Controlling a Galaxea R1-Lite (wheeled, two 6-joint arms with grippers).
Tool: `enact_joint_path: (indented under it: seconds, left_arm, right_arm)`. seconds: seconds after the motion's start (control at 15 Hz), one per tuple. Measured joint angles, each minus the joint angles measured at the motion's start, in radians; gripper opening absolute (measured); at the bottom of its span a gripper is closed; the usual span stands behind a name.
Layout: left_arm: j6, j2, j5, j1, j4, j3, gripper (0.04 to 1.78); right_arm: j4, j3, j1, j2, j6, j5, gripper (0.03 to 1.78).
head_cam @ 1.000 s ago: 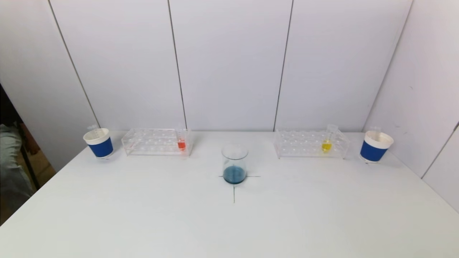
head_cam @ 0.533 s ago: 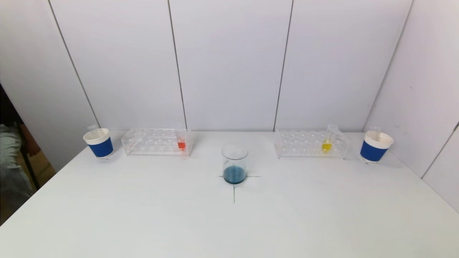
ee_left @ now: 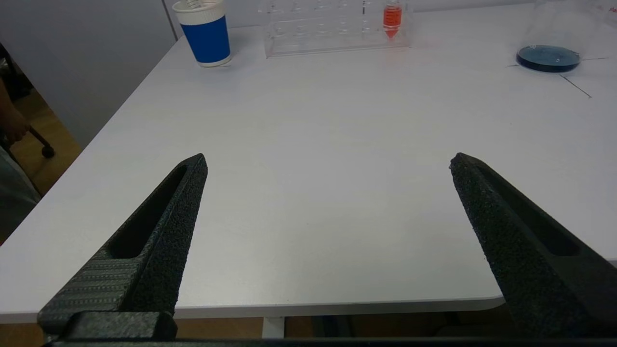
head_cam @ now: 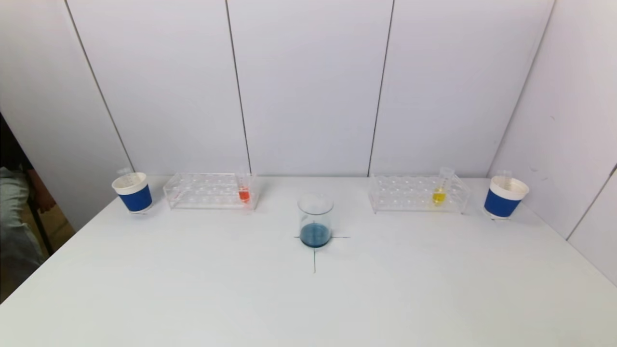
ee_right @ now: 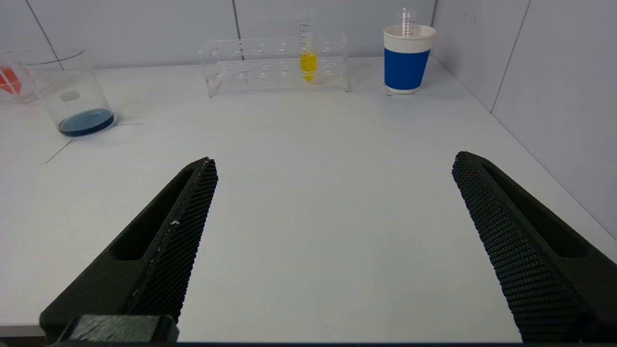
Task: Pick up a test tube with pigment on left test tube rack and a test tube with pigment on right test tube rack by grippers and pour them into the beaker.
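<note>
Head view shows a white bench (head_cam: 193,289) with a glass beaker (head_cam: 315,219) of blue liquid near its middle, standing on a drawn cross. Along the far edge, the left rack (head_cam: 209,191) holds a tube of orange-red pigment (head_cam: 244,189), and the right rack (head_cam: 417,193) holds a tube of yellow pigment (head_cam: 439,189). A blue paper cup (head_cam: 132,192) stands near the far left corner, another cup (head_cam: 504,197) near the far right. Left gripper (ee_left: 328,164) and right gripper (ee_right: 335,164) hang over the near edge, both spread wide, holding nothing.
</note>
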Motion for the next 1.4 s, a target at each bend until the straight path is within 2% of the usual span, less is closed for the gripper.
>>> enact_joint_path:
  seconds: [1.4]
  left_arm:
    - [0.0,0.0,0.0,0.0,0.0,0.0,1.76]
  right_arm:
    - [0.0,0.0,0.0,0.0,0.002,0.0,1.77]
